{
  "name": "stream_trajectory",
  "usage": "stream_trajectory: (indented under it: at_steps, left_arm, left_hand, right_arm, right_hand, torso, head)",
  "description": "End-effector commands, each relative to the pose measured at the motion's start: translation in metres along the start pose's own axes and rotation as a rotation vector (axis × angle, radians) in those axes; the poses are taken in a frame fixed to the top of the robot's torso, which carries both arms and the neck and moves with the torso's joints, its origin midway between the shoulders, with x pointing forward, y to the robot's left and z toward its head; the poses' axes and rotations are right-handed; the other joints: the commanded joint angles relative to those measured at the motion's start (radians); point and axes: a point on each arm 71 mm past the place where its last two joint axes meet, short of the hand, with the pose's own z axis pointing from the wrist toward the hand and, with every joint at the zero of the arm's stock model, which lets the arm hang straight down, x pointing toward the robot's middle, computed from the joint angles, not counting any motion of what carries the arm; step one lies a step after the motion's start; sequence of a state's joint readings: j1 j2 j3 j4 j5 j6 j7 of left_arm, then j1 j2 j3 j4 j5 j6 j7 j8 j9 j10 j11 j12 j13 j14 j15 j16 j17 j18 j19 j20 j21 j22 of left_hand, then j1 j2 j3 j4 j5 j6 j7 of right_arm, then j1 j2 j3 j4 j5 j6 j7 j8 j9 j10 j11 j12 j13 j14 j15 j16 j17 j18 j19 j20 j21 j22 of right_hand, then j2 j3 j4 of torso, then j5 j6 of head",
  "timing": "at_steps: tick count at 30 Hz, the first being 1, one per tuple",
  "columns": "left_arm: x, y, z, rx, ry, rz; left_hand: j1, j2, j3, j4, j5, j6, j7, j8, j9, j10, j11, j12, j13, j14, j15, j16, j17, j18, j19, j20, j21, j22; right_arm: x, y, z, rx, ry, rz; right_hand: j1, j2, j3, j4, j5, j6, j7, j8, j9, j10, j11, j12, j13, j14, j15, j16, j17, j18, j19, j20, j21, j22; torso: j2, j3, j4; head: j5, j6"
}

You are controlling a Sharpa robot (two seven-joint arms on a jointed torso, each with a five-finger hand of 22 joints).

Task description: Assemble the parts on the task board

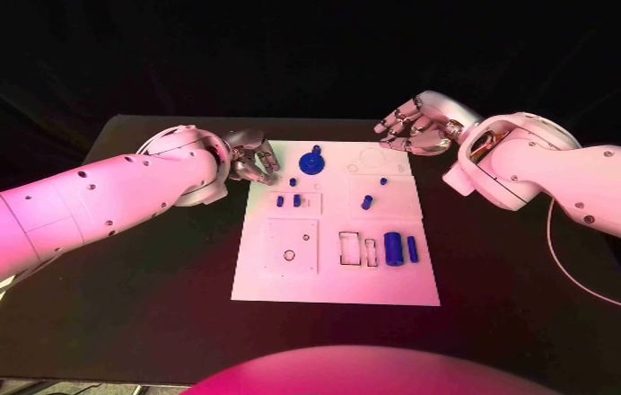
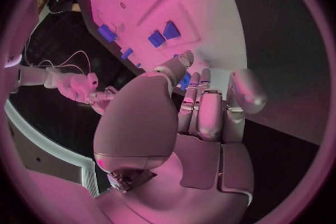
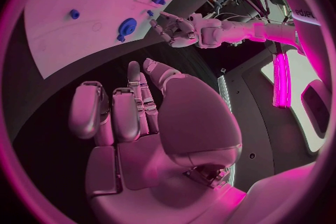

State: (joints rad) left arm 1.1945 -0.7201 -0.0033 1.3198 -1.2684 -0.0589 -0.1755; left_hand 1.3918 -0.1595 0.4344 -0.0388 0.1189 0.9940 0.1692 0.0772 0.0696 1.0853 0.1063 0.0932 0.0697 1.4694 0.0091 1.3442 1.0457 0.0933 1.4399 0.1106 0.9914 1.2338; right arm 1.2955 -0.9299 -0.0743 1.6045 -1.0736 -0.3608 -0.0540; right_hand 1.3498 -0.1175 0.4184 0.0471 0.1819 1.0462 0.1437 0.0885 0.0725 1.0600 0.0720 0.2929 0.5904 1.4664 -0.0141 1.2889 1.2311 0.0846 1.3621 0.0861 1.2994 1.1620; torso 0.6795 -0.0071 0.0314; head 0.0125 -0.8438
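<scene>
Left hand [image 1: 249, 160] hovering left of centre in the head view, at the upper left corner of the white board [image 1: 336, 278], fingers loosely apart and gripping nothing. Seen from its own wrist [image 2: 203, 112], fingers reaching out over the board's edge [image 2: 224, 28], nothing between them.

Right hand [image 1: 416, 126] hanging in the upper right of the head view, just past the board's upper right corner, fingers gently bent and spread, also gripping nothing. From the right wrist view [image 3: 133, 112], open palm and fingers pointing toward the board [image 3: 63, 39], clear of it.

Lying on the board, in the upper middle of the head view, a round blue knob [image 1: 310, 161], close beside the left hand's fingertips but apart from them. Sitting below it, two small blue blocks [image 1: 287, 202] side by side, with a tiny blue peg [image 1: 293, 181] above them. Resting right of centre, a short blue pin [image 1: 368, 202] and a smaller blue dot [image 1: 383, 180]. Lying lower right on the board, a thick blue cylinder [image 1: 392, 249] and a thin blue rod [image 1: 413, 249], side by side next to a rectangular slot [image 1: 351, 249]. Showing lower left on the board, a raised square plate [image 1: 292, 247] with small holes.

Stretching beneath everything, the black table [image 1: 143, 305].
</scene>
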Motion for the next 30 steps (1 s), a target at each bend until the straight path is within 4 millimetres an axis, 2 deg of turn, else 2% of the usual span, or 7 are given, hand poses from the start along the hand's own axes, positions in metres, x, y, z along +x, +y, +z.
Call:
stream_trajectory:
  at_steps: [1,3,6,11,19,24,30]
  left_arm:
    - [-0.013,0.004,-0.007,0.082,-0.124,-0.458]
    - [-0.019,0.008,-0.012,0.113,-0.181,-0.645]
    - [-0.022,0.013,-0.019,0.139,-0.234,-0.899]
    - [-0.021,0.018,-0.029,0.159,-0.268,-1.193]
    - [-0.013,0.017,-0.042,0.189,-0.257,-1.326]
    - [-0.011,0.016,-0.046,0.198,-0.250,-1.342]
    - [-0.010,0.017,-0.048,0.201,-0.250,-1.346]
  left_hand:
    - [0.005,0.022,0.028,-0.001,0.004,0.033,0.005,0.015,0.004,0.041,-0.002,0.022,0.004,-0.026,0.002,-0.033,-0.062,0.030,-0.024,-0.002,-0.068,-0.038]
    - [0.009,0.033,0.047,-0.001,0.003,0.051,0.009,0.023,0.004,0.048,0.001,0.027,0.002,-0.073,0.004,-0.092,-0.171,0.049,-0.072,-0.001,-0.191,-0.105]
    - [0.004,0.040,0.055,0.002,0.001,0.068,0.004,0.032,0.005,0.072,-0.006,0.046,0.006,-0.130,0.002,-0.156,-0.279,0.071,-0.131,-0.001,-0.323,-0.178]
    - [-0.016,0.047,0.039,0.012,0.001,0.086,-0.006,0.046,0.005,0.104,-0.019,0.078,0.014,-0.154,-0.005,-0.176,-0.315,0.078,-0.157,-0.006,-0.374,-0.206]
    - [-0.024,0.047,0.026,0.016,0.002,0.089,-0.009,0.051,0.005,0.105,-0.022,0.088,0.016,-0.169,-0.007,-0.190,-0.343,0.083,-0.172,-0.008,-0.413,-0.228]
    - [-0.024,0.047,0.023,0.016,0.003,0.089,-0.010,0.052,0.004,0.105,-0.022,0.090,0.017,-0.171,-0.008,-0.192,-0.347,0.084,-0.174,-0.008,-0.419,-0.232]
    - [-0.024,0.047,0.022,0.015,0.003,0.090,-0.010,0.053,0.004,0.106,-0.023,0.092,0.017,-0.173,-0.008,-0.193,-0.350,0.085,-0.176,-0.008,-0.423,-0.234]
  right_arm:
    - [0.002,-0.009,0.003,0.024,0.043,-0.274]
    - [0.006,-0.013,0.005,0.033,0.061,-0.357]
    - [0.013,-0.016,0.008,0.035,0.088,-0.459]
    - [0.027,-0.020,0.015,0.036,0.127,-0.558]
    - [0.046,-0.026,0.023,0.051,0.184,-0.644]
    - [0.056,-0.028,0.023,0.055,0.229,-0.663]
    - [0.064,-0.025,0.021,0.047,0.281,-0.671]
  right_hand:
    - [0.013,-0.010,0.029,-0.010,-0.015,0.014,0.002,-0.002,-0.001,0.057,0.003,-0.102,-0.143,0.026,0.011,-0.009,-0.010,0.009,0.006,0.009,-0.008,-0.004]
    - [0.018,-0.015,0.036,-0.016,-0.027,0.026,-0.001,-0.002,0.001,0.054,0.002,-0.133,-0.187,0.027,0.007,-0.014,-0.016,0.008,0.007,0.011,-0.011,-0.006]
    - [0.023,-0.020,0.043,-0.022,-0.038,0.033,-0.007,-0.006,0.000,0.061,0.001,-0.157,-0.233,0.031,0.008,-0.017,-0.019,0.007,0.010,0.012,-0.012,-0.008]
    - [0.024,-0.028,0.057,-0.027,-0.055,0.034,-0.014,-0.017,-0.001,0.066,-0.001,-0.189,-0.303,0.035,0.009,-0.025,-0.029,0.008,0.011,0.011,-0.019,-0.015]
    - [0.021,-0.040,0.064,-0.032,-0.075,0.014,-0.020,-0.026,-0.005,0.038,-0.002,-0.222,-0.371,0.037,0.007,-0.034,-0.038,0.010,0.011,0.010,-0.028,-0.025]
    - [0.022,-0.044,0.065,-0.035,-0.088,0.010,-0.023,-0.025,-0.004,0.033,-0.005,-0.225,-0.394,0.038,0.004,-0.036,-0.040,0.011,0.010,0.006,-0.032,-0.029]
    - [0.024,-0.046,0.066,-0.038,-0.090,0.013,-0.025,-0.023,-0.003,0.032,-0.007,-0.226,-0.410,0.038,0.001,-0.037,-0.042,0.011,0.012,0.004,-0.033,-0.030]
  torso:
    - [-0.001,0.0008,0.0019]
    - [-0.001,0.0004,0.0006]
    - [0.000,0.0004,-0.0008]
    - [0.000,0.0009,0.0020]
    - [0.001,0.0005,0.0019]
    - [0.002,0.0010,-0.0014]
    - [0.001,0.0012,-0.0004]
  head:
    - [0.000,0.006]
    - [0.001,0.008]
    - [-0.003,0.015]
    - [-0.021,0.027]
    - [-0.037,0.037]
    - [-0.032,0.039]
    - [-0.029,0.038]
